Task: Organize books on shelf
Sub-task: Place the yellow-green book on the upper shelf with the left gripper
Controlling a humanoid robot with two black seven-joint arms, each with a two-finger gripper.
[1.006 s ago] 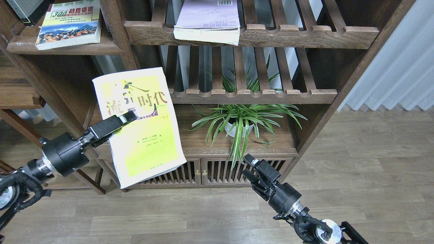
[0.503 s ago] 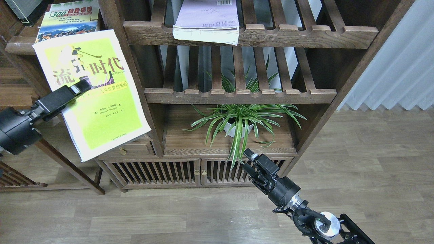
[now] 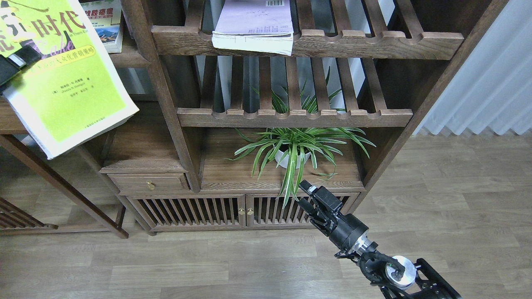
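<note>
My left gripper [image 3: 23, 58] is at the top left edge, shut on the yellow-green book [image 3: 68, 87] with big black characters. That book hangs tilted in front of the left end of the solid plank shelf [image 3: 131, 59]. It hides most of the red-titled book [image 3: 104, 25] lying on that shelf. The white book with a barcode [image 3: 253, 25] lies flat on the upper slatted shelf [image 3: 353, 41], its pages overhanging the front rail. My right gripper [image 3: 305, 196] hovers low in front of the cabinet, open and holding nothing.
A potted spider plant [image 3: 291, 151] stands on the cabinet top under the lower slatted shelf [image 3: 295, 118]. Below are slatted cabinet doors [image 3: 216, 211] and a small drawer [image 3: 149, 182]. A thick upright post [image 3: 166, 104] separates the bays. A white curtain [image 3: 482, 83] hangs at right.
My left gripper has carried the yellow-green book up and to the left, and it now covers most of the red-titled book. The right arm has barely moved.
</note>
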